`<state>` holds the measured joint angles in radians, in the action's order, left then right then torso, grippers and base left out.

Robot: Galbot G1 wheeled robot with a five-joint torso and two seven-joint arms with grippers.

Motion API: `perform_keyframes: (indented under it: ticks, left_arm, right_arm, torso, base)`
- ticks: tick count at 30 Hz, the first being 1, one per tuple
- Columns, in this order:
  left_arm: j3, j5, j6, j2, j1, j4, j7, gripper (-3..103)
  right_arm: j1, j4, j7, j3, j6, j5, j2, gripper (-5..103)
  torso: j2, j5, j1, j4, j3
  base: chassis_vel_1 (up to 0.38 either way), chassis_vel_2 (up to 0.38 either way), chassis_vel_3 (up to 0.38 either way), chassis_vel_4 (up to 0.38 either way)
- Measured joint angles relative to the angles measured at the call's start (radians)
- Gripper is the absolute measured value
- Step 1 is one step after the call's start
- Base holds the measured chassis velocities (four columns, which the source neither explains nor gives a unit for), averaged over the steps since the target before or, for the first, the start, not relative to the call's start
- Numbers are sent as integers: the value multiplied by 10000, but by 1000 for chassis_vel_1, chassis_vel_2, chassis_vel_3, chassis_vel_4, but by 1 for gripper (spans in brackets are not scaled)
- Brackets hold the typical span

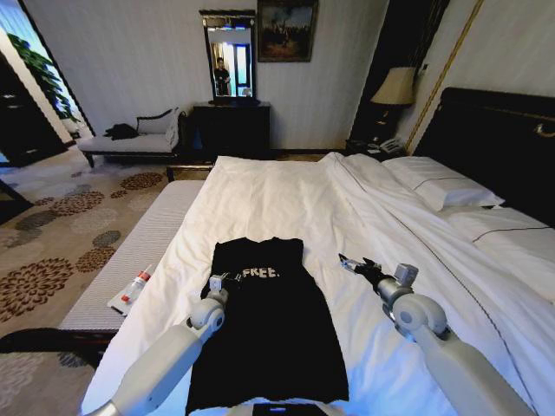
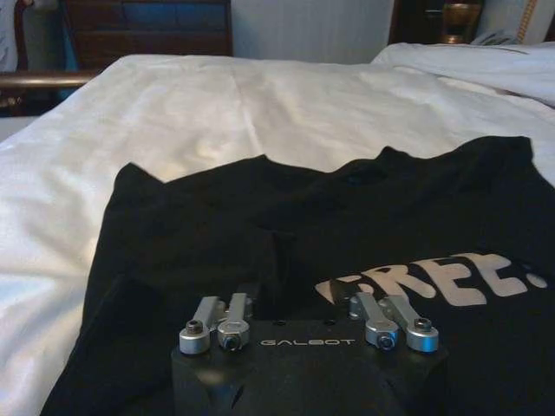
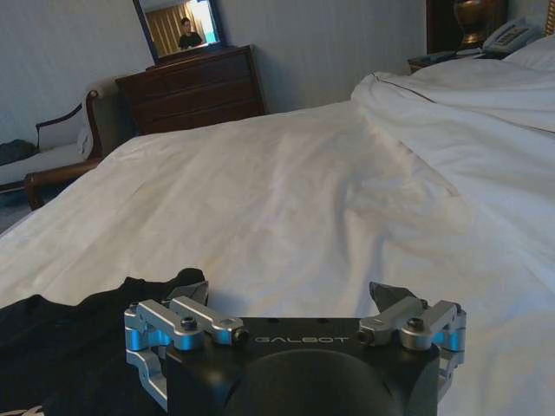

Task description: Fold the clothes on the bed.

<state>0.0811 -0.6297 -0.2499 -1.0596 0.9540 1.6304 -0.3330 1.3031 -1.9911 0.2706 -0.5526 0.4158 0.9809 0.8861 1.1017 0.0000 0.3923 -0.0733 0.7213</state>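
The clothes, a black T-shirt [image 1: 264, 334] with white "FREE" lettering, lie flat on the bed [image 1: 277, 195], body spread out at full width and collar toward the far side. My left gripper [image 1: 218, 280] hovers low over the shirt's left chest edge. In the left wrist view, the left gripper [image 2: 277, 251] has its dark fingers half open just left of the lettering on the T-shirt [image 2: 390, 208]; whether fabric is pinched I cannot tell. My right gripper [image 1: 349, 262] stands open over bare sheet to the shirt's right. Its fingertips spread wide in the right wrist view [image 3: 290, 288], with the shirt's edge [image 3: 78, 338] beside it.
A grey padded bench [image 1: 139, 251] runs along the bed's left side with a small bottle [image 1: 136, 286] on it. Pillows [image 1: 442, 184] and a dark headboard [image 1: 494, 130] are at the right. A dresser [image 1: 230, 128] and a chaise [image 1: 130, 143] stand by the far wall.
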Motion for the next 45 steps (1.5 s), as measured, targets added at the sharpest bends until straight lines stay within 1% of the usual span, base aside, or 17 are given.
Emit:
perform_keyframes:
  ticks: [2,3,4,5,7,8,9,12,13,15,20,24,26,29,34,39,45]
  left_arm:
    - [2,30,23,16,20,56,23,52]
    - [-8,78,78,61,59,223,83,62]
    - [-34,93,92,69,69,283,106,62]
    - [-117,98,110,78,83,368,132,68]
    - [-131,98,111,79,84,380,132,68]
    - [-501,-80,115,116,86,608,131,79]
    - [-709,-333,112,182,58,726,106,79]
    - [-1329,-986,88,496,-48,1022,70,95]
    - [-1329,-986,88,496,-48,1022,70,95]
    - [-1671,-1430,73,723,-96,1057,71,100]
    - [-1901,-1925,71,782,-401,463,48,100]
    - [-1915,-2262,86,519,-842,-449,44,100]
    - [-1924,-2267,104,452,-933,-642,64,100]
    - [-1958,-2267,212,147,-1307,-1422,329,100]
    - [-1960,-2239,287,-108,-1571,-2057,644,100]
    - [-2041,-2093,350,-561,-1929,-3120,999,100]
    - [-2044,-1824,462,-847,-2200,-3967,1301,100]
  right_arm:
    - [-3,12,-4,10,-2,0,-1,100]
    - [-31,64,-17,37,-13,0,-12,100]
    - [-48,86,-23,49,-18,-1,-16,100]
    - [-82,129,-36,70,-28,-6,-27,100]
    - [-88,135,-38,72,-29,-6,-29,100]
    - [-235,273,-80,148,-48,-11,-61,100]
    - [-337,351,-101,201,-54,-11,-80,100]
    - [-624,541,-126,375,-57,24,-117,100]
    - [-624,541,-126,375,-57,24,-117,100]
    - [-919,733,-139,514,-57,98,-132,100]
    - [-1183,966,-167,576,-54,188,-115,100]
    - [-1284,1023,-172,627,-38,219,-70,100]
    - [-1282,1023,-170,628,-29,220,-65,100]
    - [-1165,984,-168,611,40,236,-65,100]
    - [-1058,976,-158,558,62,236,-89,100]
    - [-1154,1007,-105,596,114,251,-124,100]
    - [-1302,1088,-78,669,118,293,-120,100]
  torso:
    - [0,0,0,0,0]
    - [0,0,-1,0,0]
    - [0,0,0,-1,0]
    - [0,-1,-1,-1,0]
    - [0,-1,0,-1,0]
    - [0,1,0,0,0]
    - [0,-2,0,0,0]
    - [0,3,0,0,0]
    - [0,3,0,0,0]
    - [0,-3,-1,1,0]
    - [0,-2,0,2,0]
    - [0,-1,0,0,1]
    - [0,1,0,1,1]
    - [0,0,0,-2,1]
    - [0,1,0,-1,1]
    - [0,0,0,-1,1]
    - [0,0,0,0,1]
  base:
    - [0,0,0,0]
    - [0,0,0,0]
    - [0,0,0,0]
    - [0,0,0,0]
    - [0,0,0,0]
    - [0,0,0,0]
    - [0,0,0,0]
    - [0,0,0,0]
    - [0,0,0,0]
    - [0,0,0,0]
    - [0,0,0,0]
    - [0,0,0,0]
    - [0,0,0,0]
    - [0,0,0,0]
    - [0,0,0,0]
    - [0,0,0,0]
    - [0,0,0,0]
